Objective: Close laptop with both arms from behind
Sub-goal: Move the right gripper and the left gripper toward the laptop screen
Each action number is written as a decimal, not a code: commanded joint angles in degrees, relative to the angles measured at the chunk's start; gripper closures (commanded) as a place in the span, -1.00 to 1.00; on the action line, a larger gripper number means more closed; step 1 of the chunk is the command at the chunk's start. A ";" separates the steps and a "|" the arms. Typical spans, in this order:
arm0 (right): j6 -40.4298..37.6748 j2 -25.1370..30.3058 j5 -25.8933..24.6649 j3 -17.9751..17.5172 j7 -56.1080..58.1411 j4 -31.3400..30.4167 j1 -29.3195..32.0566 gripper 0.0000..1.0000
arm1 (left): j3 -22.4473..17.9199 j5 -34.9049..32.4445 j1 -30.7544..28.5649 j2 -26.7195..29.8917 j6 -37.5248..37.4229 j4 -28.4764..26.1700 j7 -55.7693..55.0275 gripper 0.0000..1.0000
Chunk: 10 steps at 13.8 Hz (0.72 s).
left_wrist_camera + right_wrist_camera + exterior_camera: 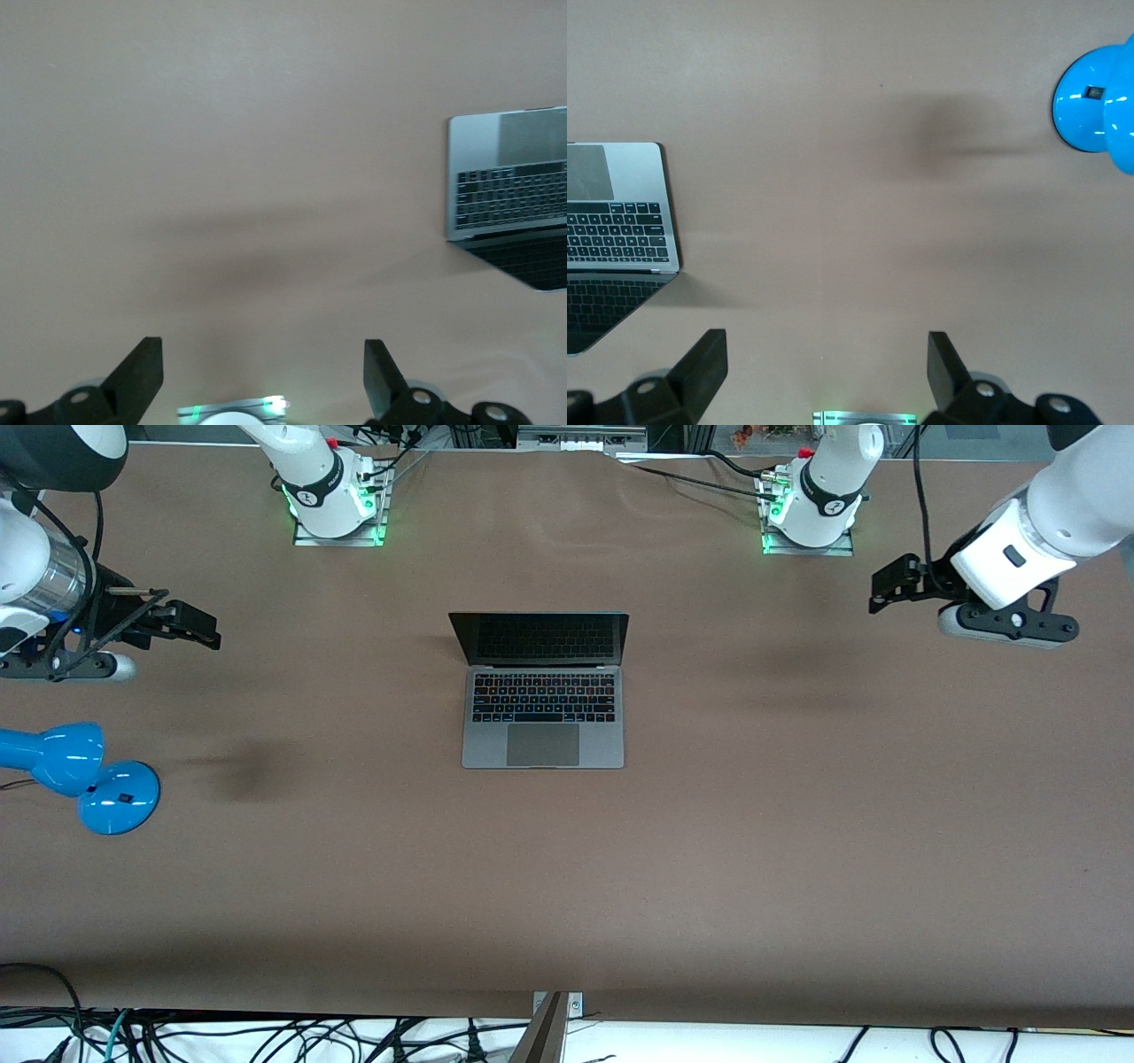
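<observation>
The grey laptop lies open in the middle of the table, its dark screen upright and its black keyboard and trackpad facing the front camera. It also shows at the edge of the left wrist view and of the right wrist view. My left gripper hangs open and empty over bare table toward the left arm's end, well apart from the laptop. My right gripper hangs open and empty over bare table toward the right arm's end, also well apart from it.
A blue desk lamp stands on the table toward the right arm's end, nearer the front camera than the right gripper; it shows in the right wrist view. The arm bases stand along the table's back edge. Cables hang below the front edge.
</observation>
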<state>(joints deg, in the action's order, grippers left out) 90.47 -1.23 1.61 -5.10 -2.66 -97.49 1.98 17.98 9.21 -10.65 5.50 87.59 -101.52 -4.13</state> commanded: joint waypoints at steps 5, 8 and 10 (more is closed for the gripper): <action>-0.12 1.14 -0.47 -0.79 0.91 -0.85 0.57 -1.00 | 12.76 3.18 0.01 -1.10 0.21 -0.43 -17.21 -1.00; 1.10 0.18 0.49 -1.05 1.34 -3.21 0.48 -1.00 | 17.08 3.18 0.01 -1.89 0.48 -0.52 -22.31 -1.00; 3.04 -0.96 0.76 -4.20 1.34 -5.85 0.48 -1.00 | 18.84 3.27 0.01 -2.68 1.00 -0.43 -23.91 -1.00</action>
<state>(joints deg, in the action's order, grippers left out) 91.30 -1.84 1.79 -6.37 -1.83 -100.14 1.98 35.57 11.37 -10.18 3.69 87.88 -102.08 -26.54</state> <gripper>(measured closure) 0.000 0.000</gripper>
